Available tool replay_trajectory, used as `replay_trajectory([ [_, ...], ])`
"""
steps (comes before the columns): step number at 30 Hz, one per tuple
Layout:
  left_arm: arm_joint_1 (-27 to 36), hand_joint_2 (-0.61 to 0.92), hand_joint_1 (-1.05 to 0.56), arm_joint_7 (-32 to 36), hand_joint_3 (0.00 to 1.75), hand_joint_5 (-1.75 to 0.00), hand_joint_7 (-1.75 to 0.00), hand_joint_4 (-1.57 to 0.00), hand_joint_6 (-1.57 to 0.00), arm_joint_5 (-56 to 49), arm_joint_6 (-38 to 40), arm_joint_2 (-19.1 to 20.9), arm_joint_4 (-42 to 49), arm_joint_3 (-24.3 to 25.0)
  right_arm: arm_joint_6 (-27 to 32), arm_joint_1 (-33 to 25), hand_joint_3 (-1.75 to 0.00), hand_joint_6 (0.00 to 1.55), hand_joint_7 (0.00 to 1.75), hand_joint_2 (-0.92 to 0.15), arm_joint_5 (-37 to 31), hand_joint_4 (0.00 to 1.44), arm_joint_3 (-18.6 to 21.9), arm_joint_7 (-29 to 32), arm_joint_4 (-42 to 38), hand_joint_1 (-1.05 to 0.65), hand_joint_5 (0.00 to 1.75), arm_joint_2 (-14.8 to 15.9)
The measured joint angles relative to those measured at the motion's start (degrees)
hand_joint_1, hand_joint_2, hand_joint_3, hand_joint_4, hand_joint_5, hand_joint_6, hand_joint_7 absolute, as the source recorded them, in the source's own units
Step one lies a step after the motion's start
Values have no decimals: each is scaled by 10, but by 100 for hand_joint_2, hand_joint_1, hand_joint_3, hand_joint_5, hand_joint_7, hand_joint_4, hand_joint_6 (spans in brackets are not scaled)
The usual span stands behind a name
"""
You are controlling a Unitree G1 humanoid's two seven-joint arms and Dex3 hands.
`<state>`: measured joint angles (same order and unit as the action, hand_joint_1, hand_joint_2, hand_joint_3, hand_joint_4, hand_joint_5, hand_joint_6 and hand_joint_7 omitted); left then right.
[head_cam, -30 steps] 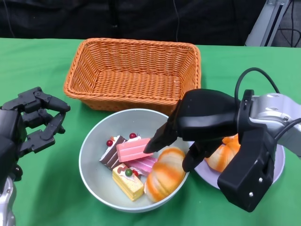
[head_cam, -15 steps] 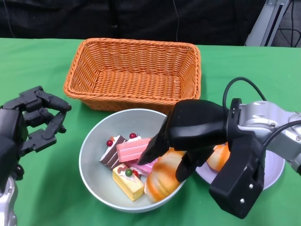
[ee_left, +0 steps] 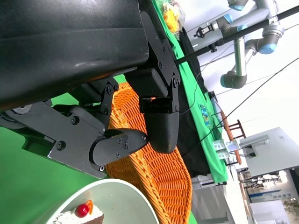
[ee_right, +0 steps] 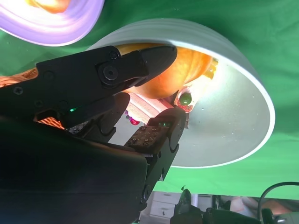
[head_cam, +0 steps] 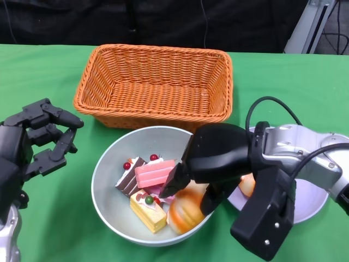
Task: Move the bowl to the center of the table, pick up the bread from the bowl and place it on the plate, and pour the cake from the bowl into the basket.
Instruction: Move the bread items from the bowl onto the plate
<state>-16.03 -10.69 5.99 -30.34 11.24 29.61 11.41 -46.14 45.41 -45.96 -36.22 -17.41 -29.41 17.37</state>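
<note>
Left hand (head_cam: 38, 139): at the left side of the green table (head_cam: 60, 71), left of the bowl and clear of it. Fingers curled but apart, nothing between them. The left wrist view shows the same: fingers (ee_left: 156, 119) empty, with the basket weave behind them.

Basket (head_cam: 155, 84): orange wicker, at the far centre of the table, upright. Its near wall sits just beyond the bowl's far rim; whether they touch cannot be told.

Bowl (head_cam: 109, 164): pale grey-green, near centre, directly in front of the basket. Contents, left to right: a dark chocolate cake slice (head_cam: 128, 174) with a red cherry, a pink cake slice (head_cam: 154, 173), a yellow cake slice (head_cam: 148, 210) nearest the robot, and the bread (head_cam: 184, 212) against the right wall of the bowl.

Right hand (head_cam: 215, 158): reaches in over the bowl's right rim from the right, sitting above the bread. Fingertips point down and left toward the pink slice. The right wrist view shows fingers (ee_right: 140, 65) lying along the bread's (ee_right: 173, 74) orange crust, with another below it; fingers spaced apart around the loaf, firm grip not confirmed.

Plate (head_cam: 313, 202): lavender, right of the bowl, largely hidden by the right forearm. A second orange bread piece (head_cam: 246, 185) shows on it beside the hand.
</note>
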Motion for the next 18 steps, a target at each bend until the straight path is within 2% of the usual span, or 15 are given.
replay_trajectory([
  [5, 4, 68, -13, 2, 77, -150, -107, -80, -85, 0, 1, -2, -4, 0, 17, 9, 0, 73, 1, -91, -13, 91, -13, -11, -1, -79, 3, -4],
  [10, 5, 69, -12, 3, 78, -150, -107, -80, -85, 0, 2, -5, -8, 0, 39, 12, -1, 71, 0, -92, -19, 80, -29, -34, 6, -81, 0, -9],
  [16, 6, 69, -12, 4, 78, -150, -107, -80, -84, 0, 5, -6, -16, 0, 63, 19, -3, 71, 0, -92, -31, 78, -45, -69, 19, -84, 0, -10],
  [18, 7, 69, -11, 4, 78, -151, -107, -79, -84, 0, 10, -8, -21, 0, 76, 25, -5, 70, 0, -92, -39, 77, -53, -98, 31, -85, 0, -11],
])
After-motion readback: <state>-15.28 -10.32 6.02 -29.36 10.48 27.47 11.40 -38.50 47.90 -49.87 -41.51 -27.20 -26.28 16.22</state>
